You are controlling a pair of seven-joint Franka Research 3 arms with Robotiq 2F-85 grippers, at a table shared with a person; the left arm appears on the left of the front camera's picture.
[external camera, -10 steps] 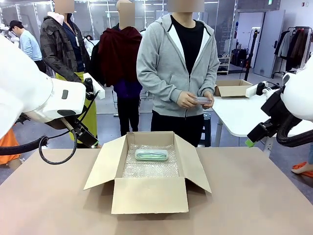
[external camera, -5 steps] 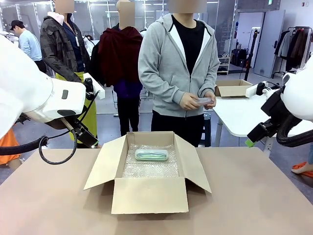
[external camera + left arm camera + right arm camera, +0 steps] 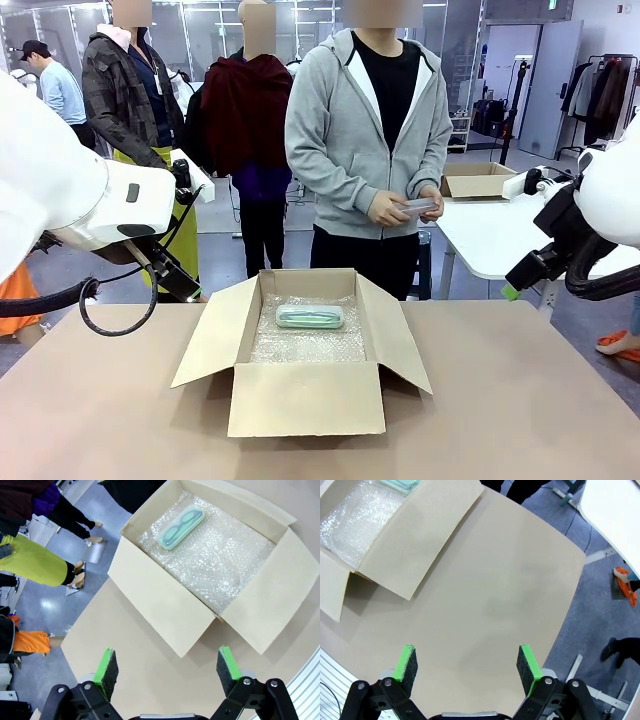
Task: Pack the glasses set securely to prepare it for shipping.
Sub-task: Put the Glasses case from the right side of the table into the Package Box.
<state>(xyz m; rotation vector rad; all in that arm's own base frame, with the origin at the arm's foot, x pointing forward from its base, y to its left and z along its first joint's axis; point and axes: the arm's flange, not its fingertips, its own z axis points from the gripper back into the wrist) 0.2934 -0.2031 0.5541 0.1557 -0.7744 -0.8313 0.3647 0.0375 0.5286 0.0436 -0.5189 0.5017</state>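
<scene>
An open cardboard box (image 3: 305,398) stands in the middle of the table, lined with bubble wrap (image 3: 300,345). The pale mint-green case (image 3: 310,317) of the glasses set lies on the wrap at the far side of the box, also seen from above as the mint case (image 3: 180,527). The person in the grey hoodie stands behind the table and holds the clear pink-tinted case (image 3: 415,206) in both hands at waist height. My left gripper (image 3: 168,670) hangs open high over the table beside the box (image 3: 160,615). Over bare table right of the box flap (image 3: 415,540), my right gripper (image 3: 467,665) is open.
A white table (image 3: 490,235) with another cardboard box (image 3: 475,180) stands at the back right. Dressed mannequins stand behind the person. The brown tabletop (image 3: 520,400) is bare on both sides of the box.
The person has shifted slightly to the right and moved the clear case a little in the hands. Both arms are still.
</scene>
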